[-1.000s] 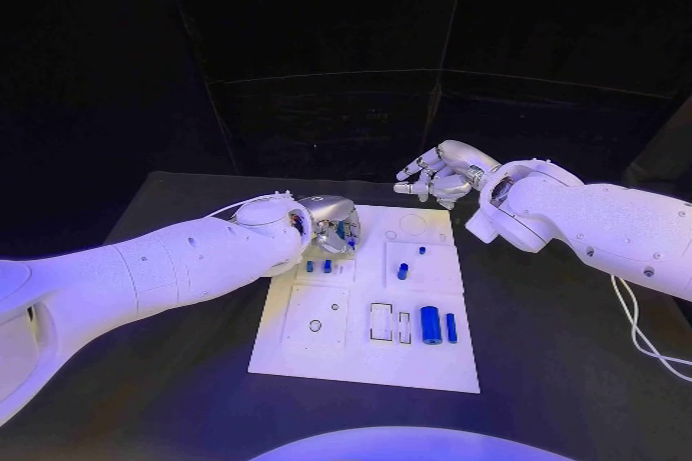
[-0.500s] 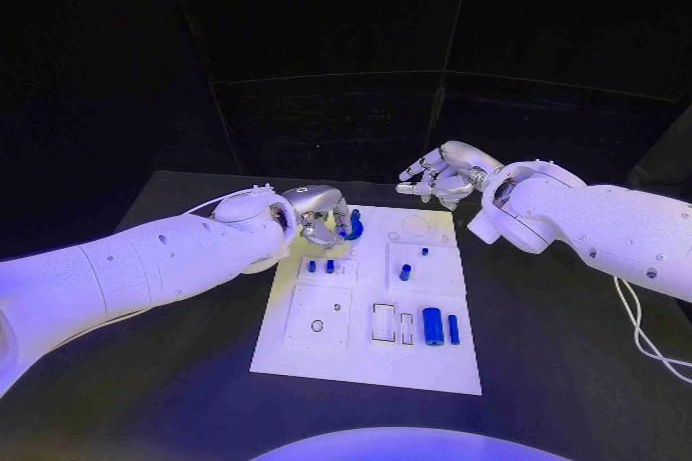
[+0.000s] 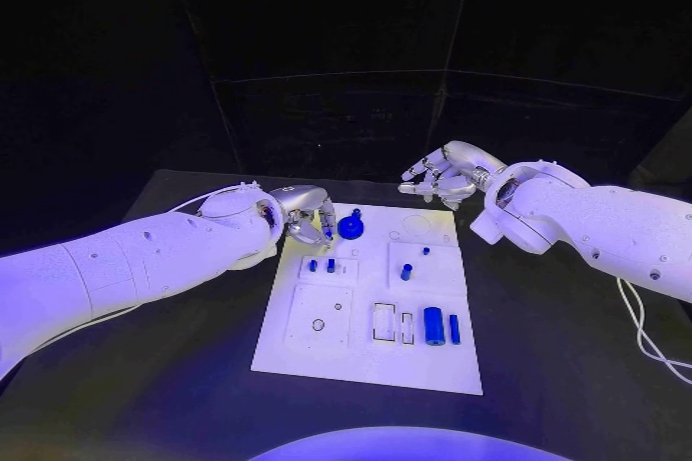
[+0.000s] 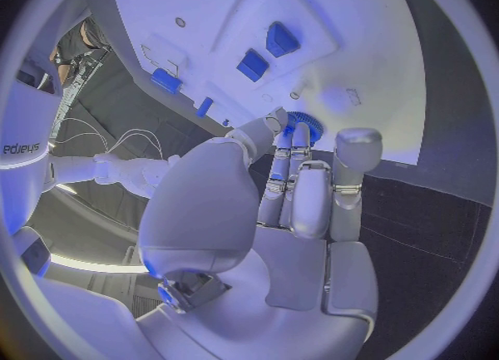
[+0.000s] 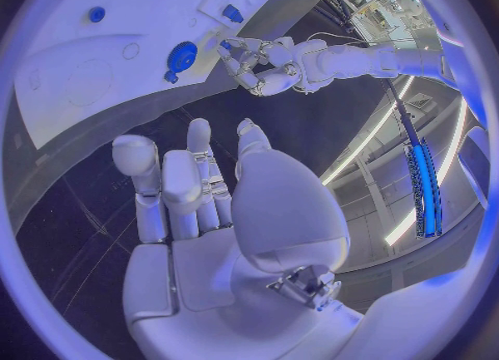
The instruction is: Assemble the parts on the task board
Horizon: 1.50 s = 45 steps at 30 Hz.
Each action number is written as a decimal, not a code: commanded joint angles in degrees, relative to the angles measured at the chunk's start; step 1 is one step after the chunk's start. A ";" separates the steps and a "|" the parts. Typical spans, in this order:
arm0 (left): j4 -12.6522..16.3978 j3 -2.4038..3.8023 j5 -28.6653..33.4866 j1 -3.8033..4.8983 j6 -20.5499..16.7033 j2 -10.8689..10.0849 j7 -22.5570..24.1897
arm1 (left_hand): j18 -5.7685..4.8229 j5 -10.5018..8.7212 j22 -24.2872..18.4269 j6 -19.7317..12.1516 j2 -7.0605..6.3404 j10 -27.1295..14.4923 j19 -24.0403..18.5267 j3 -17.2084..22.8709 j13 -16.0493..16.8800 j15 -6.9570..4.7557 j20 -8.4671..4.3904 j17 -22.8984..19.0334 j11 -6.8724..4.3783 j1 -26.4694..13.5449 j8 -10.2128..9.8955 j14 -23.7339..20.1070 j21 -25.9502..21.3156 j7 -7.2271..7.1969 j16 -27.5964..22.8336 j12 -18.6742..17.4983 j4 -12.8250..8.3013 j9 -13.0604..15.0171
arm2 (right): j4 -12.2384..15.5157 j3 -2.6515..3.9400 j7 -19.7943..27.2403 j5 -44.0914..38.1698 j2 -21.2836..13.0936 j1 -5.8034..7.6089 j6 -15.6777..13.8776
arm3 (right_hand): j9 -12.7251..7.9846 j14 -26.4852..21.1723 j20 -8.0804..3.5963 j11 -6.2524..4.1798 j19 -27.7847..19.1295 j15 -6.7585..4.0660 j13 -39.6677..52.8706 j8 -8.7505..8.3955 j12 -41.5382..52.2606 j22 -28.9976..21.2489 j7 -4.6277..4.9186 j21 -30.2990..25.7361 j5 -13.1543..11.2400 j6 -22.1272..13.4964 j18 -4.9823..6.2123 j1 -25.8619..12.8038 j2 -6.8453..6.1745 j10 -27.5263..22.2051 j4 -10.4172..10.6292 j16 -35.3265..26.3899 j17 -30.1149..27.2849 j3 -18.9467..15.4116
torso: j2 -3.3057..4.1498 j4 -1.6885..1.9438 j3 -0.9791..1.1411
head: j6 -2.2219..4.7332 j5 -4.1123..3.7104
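Left hand (image 3: 306, 221) at task board (image 3: 361, 366) far edge (blue gear (image 3: 352, 226) beside).

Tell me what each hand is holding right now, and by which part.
The left hand has its fingertips a little left of the blue gear on the task board; whether it grips anything cannot be told. The right hand holds nothing.

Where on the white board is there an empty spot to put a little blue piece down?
The task board looks barest along its near edge, below the large blue cylinder. The far right corner, near the right hand, is mostly bare too. It is crowded at the far left corner, where the left hand sits by the round blue part.
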 commanded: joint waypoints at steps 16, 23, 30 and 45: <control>-2.44 -0.09 1.14 -0.10 5.59 1.79 -2.03 | -0.35 -0.24 -0.17 0.40 -0.20 0.47 0.33 0.17 -0.10 -0.37 0.00 -0.65 -0.01 -0.49 -0.29 0.83 -0.04 0.07 -0.21 -0.44 0.25 -0.03 | 0.06 0.03 0.54 -0.09 0.04 0.10 -0.31 | -0.05 -0.17 -0.14 0.08 -0.31 -0.18 -0.06 0.12 -0.17 -0.06 0.06 -0.19 0.27 0.25 0.44 0.06 0.59 -0.40 0.05 -0.23 0.07 -0.34 | 0.02 -0.01 0.03 | -0.22 0.00; -2.51 -0.14 1.14 -0.11 6.54 1.83 -1.84 | -0.34 -0.26 -0.20 0.54 -0.15 0.64 0.27 0.16 -0.07 -0.38 -0.01 -0.83 -0.05 -0.56 -0.30 0.77 -0.10 0.05 -0.31 -0.50 0.31 -0.01 | 0.05 0.03 0.52 -0.09 0.05 0.10 -0.30 | -0.05 -0.17 -0.14 0.08 -0.31 -0.18 -0.06 0.12 -0.17 -0.06 0.06 -0.19 0.27 0.25 0.44 0.06 0.59 -0.40 0.05 -0.23 0.07 -0.34 | 0.03 0.06 0.00 | -0.29 -0.06; -2.64 -0.20 1.11 -0.12 6.42 2.12 -1.84 | -0.33 -0.27 -0.21 0.60 -0.16 0.70 0.24 0.14 -0.07 -0.39 -0.01 -0.93 -0.07 -0.59 -0.31 0.73 -0.13 0.02 -0.36 -0.54 0.32 0.00 | 0.04 0.03 0.57 -0.09 0.15 0.10 -0.28 | -0.05 -0.15 -0.14 0.08 -0.28 -0.19 -0.12 0.13 -0.17 -0.08 0.06 -0.23 0.30 0.26 0.44 0.13 0.72 -0.40 0.11 -0.27 0.08 -0.38 | 0.02 0.00 0.00 | -0.31 0.04; -2.86 -0.36 1.33 -0.24 6.76 2.63 -1.83 | -0.29 -0.28 -0.35 0.60 -0.26 0.74 0.15 0.09 -0.06 -0.41 -0.02 -1.02 -0.08 -0.61 -0.37 0.70 -0.30 0.01 -0.41 -0.63 0.30 0.00 | 0.03 0.03 0.59 -0.09 0.18 0.09 -0.25 | -0.05 -0.15 -0.14 0.08 -0.28 -0.19 -0.12 0.13 -0.17 -0.08 0.06 -0.23 0.30 0.26 0.44 0.13 0.72 -0.40 0.11 -0.27 0.08 -0.38 | 0.04 0.03 0.03 | -0.32 -0.05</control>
